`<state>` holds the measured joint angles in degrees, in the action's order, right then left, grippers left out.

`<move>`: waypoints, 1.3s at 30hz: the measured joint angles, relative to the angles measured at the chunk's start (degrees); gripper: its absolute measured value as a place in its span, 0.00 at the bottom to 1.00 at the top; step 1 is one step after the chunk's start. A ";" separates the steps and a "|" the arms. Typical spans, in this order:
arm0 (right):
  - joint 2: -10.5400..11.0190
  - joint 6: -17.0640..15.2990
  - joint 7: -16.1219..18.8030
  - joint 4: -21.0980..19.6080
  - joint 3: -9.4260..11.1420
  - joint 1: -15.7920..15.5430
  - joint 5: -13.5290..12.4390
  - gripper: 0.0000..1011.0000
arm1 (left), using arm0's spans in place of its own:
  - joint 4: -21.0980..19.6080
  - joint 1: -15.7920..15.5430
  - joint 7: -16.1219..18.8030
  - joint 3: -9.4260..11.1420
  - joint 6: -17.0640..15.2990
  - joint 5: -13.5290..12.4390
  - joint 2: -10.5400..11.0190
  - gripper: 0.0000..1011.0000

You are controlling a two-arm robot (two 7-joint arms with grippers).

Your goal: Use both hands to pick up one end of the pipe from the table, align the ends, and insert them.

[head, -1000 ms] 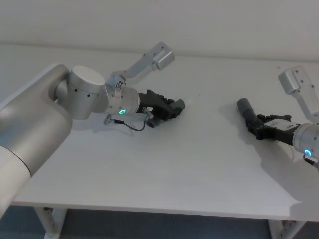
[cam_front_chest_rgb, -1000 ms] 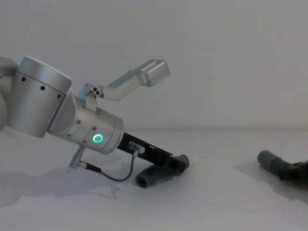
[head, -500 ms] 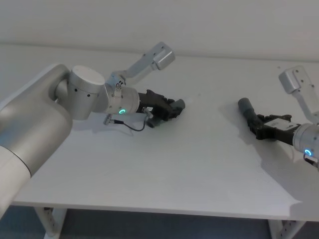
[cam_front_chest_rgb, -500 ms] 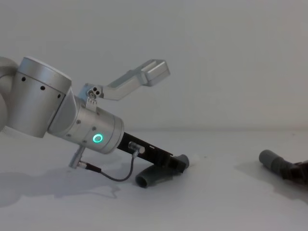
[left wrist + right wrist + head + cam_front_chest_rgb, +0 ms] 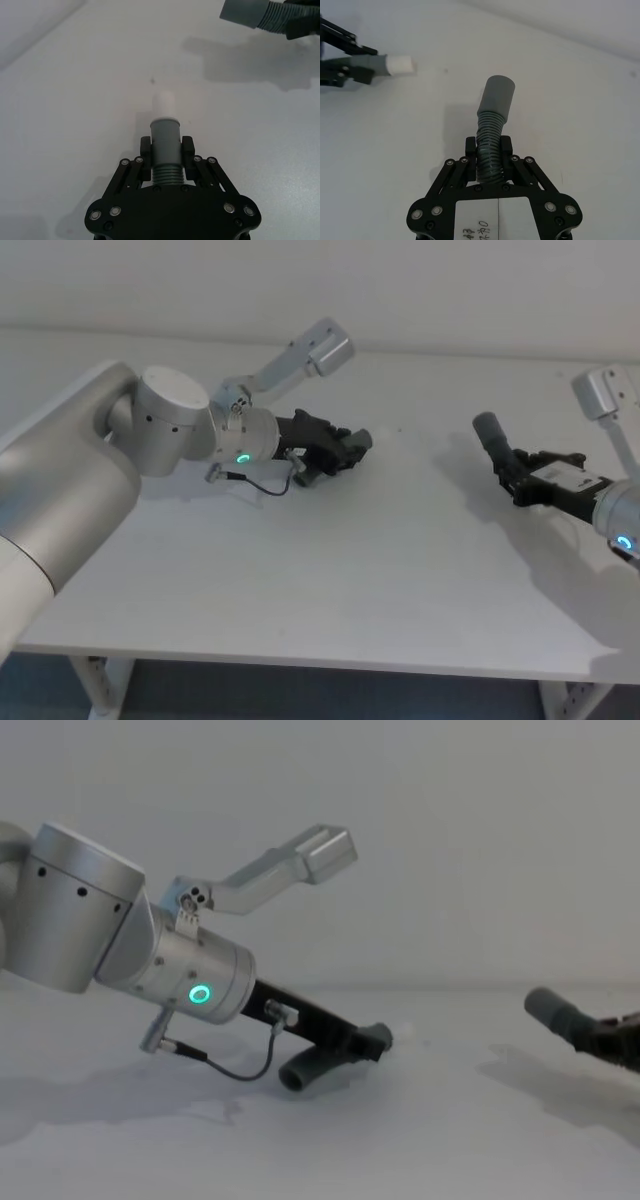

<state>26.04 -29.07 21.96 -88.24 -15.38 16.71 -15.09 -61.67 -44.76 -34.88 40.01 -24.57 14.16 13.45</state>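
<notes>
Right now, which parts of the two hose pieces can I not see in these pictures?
Left wrist view: curved rear of the short hose piece, under the left gripper.
Right wrist view: rear of the longer hose piece, under the right gripper.
Chest view: right gripper, cut by the right edge.

Left tool (image 5: 366, 1042) centre frame, clamped on short hose piece (image 5: 305, 1071), white tip (image 5: 402, 1032) pointing right. Longer hose piece (image 5: 552, 1009) at right edge, cuff raised off worktop (image 5: 400, 1150), held in right tool (image 5: 600, 1035).
</notes>
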 joint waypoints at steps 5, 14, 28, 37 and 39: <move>1.07 4.23 2.39 -0.50 0.31 -0.40 -0.82 0.27 | -1.83 -0.13 -0.09 0.30 1.67 -1.08 1.07 0.34; 3.47 9.68 7.88 -0.80 0.47 -0.52 -2.60 0.27 | -4.71 -0.25 -2.07 0.68 5.21 -2.18 3.25 0.34; 8.52 14.70 19.38 0.17 -0.32 0.95 -6.05 0.27 | -6.84 -1.52 -9.30 1.73 12.71 -1.82 6.71 0.34; 12.55 17.09 29.51 2.06 -1.89 3.34 -8.31 0.27 | -6.84 -2.79 -15.41 2.45 16.20 0.19 8.04 0.34; 13.09 17.42 31.08 2.39 -2.16 3.76 -8.60 0.27 | -6.72 -3.07 -16.50 2.62 16.69 0.52 8.20 0.34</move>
<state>39.14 -11.65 53.04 -85.85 -17.54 20.46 -23.69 -68.40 -47.83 -51.38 42.63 -7.88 14.68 21.65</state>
